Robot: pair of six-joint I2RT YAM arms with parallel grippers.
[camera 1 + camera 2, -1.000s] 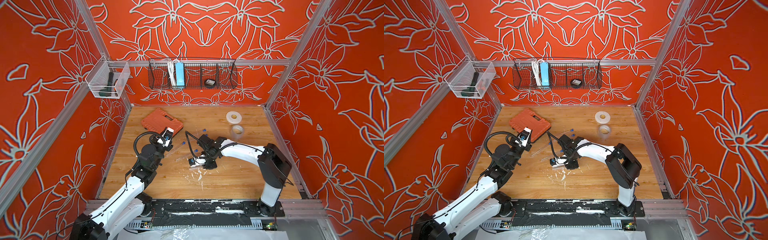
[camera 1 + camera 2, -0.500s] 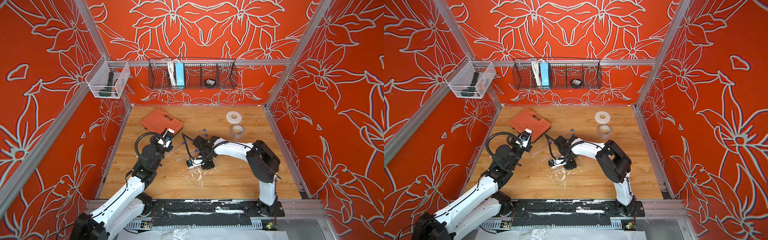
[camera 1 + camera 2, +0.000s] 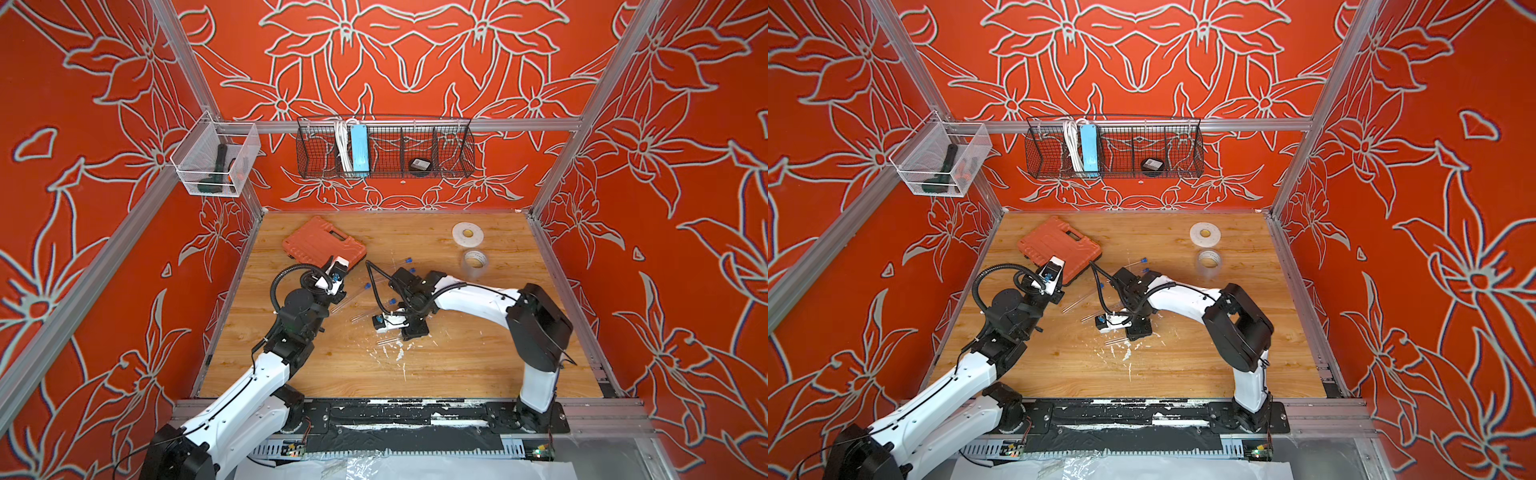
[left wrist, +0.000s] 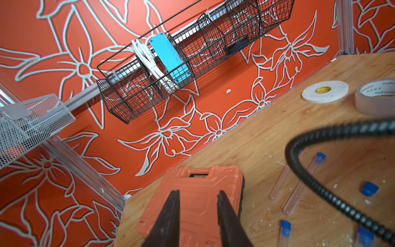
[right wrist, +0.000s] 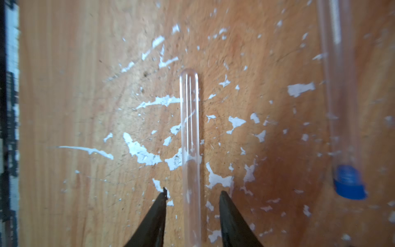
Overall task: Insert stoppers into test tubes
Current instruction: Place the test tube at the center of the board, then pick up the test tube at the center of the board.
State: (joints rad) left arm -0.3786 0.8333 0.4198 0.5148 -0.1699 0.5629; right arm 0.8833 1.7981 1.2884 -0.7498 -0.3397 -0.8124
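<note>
Parted since a second ago, my right gripper (image 5: 193,190) now stands released astride a bare tube (image 5: 189,107), with a gap showing on each side. That tube lies flat on the table (image 5: 64,107) over white-flecked wood, its rounded end pointing away from the fingers and its mouth out of view. Near it, blurred, lies a capped tube (image 5: 339,85) with a blue stopper (image 5: 349,184) in its mouth.

My left gripper (image 4: 198,191) hangs open and empty above the orange case (image 4: 224,181), well apart from the right one. Beyond the case, the left wrist view shows more tubes (image 4: 303,184) lying on the table, several tipped in blue. A lone stopper (image 4: 369,188) sits beside them with no tube I can make out. Two tape rolls (image 4: 324,90) rest farther back, near the wall.
</note>
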